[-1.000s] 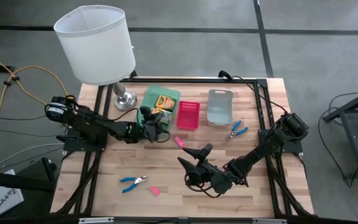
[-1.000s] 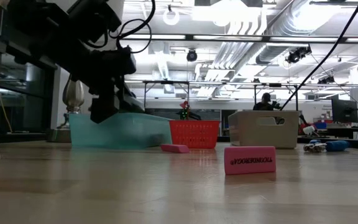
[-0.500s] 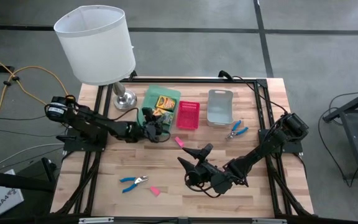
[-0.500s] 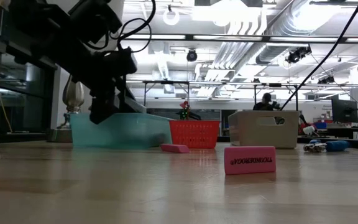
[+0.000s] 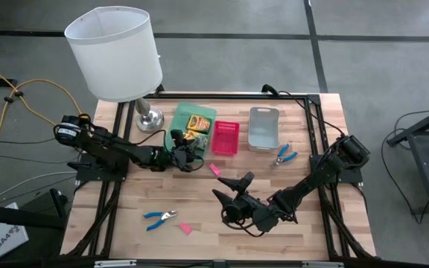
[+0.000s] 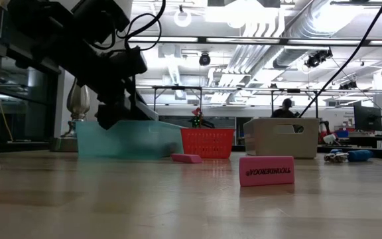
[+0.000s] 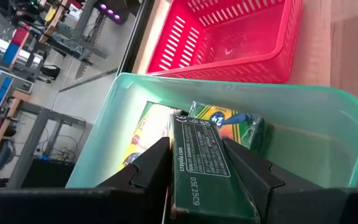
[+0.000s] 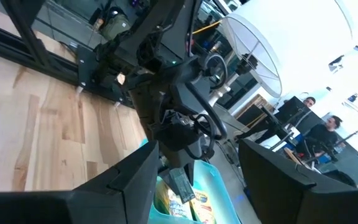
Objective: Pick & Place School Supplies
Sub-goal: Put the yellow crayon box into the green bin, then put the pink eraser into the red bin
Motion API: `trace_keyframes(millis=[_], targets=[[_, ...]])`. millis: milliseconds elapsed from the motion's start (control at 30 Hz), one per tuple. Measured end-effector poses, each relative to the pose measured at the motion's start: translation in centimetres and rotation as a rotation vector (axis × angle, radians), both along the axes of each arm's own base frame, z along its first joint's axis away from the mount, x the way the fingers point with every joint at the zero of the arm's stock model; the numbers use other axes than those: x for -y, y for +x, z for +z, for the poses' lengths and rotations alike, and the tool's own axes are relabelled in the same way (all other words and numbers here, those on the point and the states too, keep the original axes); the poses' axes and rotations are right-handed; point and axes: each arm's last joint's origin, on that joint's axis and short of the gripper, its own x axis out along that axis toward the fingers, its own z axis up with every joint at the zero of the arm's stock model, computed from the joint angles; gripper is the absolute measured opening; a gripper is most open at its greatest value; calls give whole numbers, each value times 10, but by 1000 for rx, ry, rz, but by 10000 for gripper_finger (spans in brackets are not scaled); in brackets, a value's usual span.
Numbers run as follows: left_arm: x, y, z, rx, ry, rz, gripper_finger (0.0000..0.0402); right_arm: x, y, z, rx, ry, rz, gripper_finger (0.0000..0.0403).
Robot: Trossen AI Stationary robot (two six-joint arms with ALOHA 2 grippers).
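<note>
Three crayon boxes are at the green tray (image 5: 183, 113), which serves as the landmark: two lie inside it, and the third, the held box (image 7: 199, 169), is clamped in the left gripper (image 5: 181, 147) over the tray's near rim. Compared with a second ago, the left arm has crept slightly toward the tray and the gripper has kept about the same height in the low view; nothing else on the table has shifted. That suggests the placing step is nearly done, with only the release left for this box.

The left claw is closed on the held box, its fingers pressing the two long sides. The box's long axis runs along the fingers, pointing from the gripper into the tray, its far end just over the crayons (image 7: 230, 124) already lying there.

Beside the tray stands the pink basket (image 5: 226, 138), and past that the grey bin (image 5: 263, 128). One eraser (image 5: 215, 169) lies near the tray's front, another eraser (image 5: 185, 228) well apart from it, close to the blue pliers (image 5: 159, 217). A second tool (image 5: 282, 155) lies just past the grey bin. These are still to be sorted.

The right gripper (image 5: 233, 187) waits well in front of the tray, its claw spread wide and holding nothing.
</note>
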Motion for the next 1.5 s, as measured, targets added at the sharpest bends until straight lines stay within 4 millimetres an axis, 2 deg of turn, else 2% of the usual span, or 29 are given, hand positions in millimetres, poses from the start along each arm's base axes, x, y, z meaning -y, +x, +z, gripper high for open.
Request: trace_keyframes(millis=[267,633,1033,1500], targets=[[3,0,0,0,-19,-23,156,0,0,0,13,20,0,215],[9,0,0,22,-38,-30,164,0,0,0,13,21,1,215],[9,0,1,32,-38,-23,215,-1,0,0,11,24,20,215],[18,7,12,121,12,-95,218,-1,0,0,11,24,20,215]])
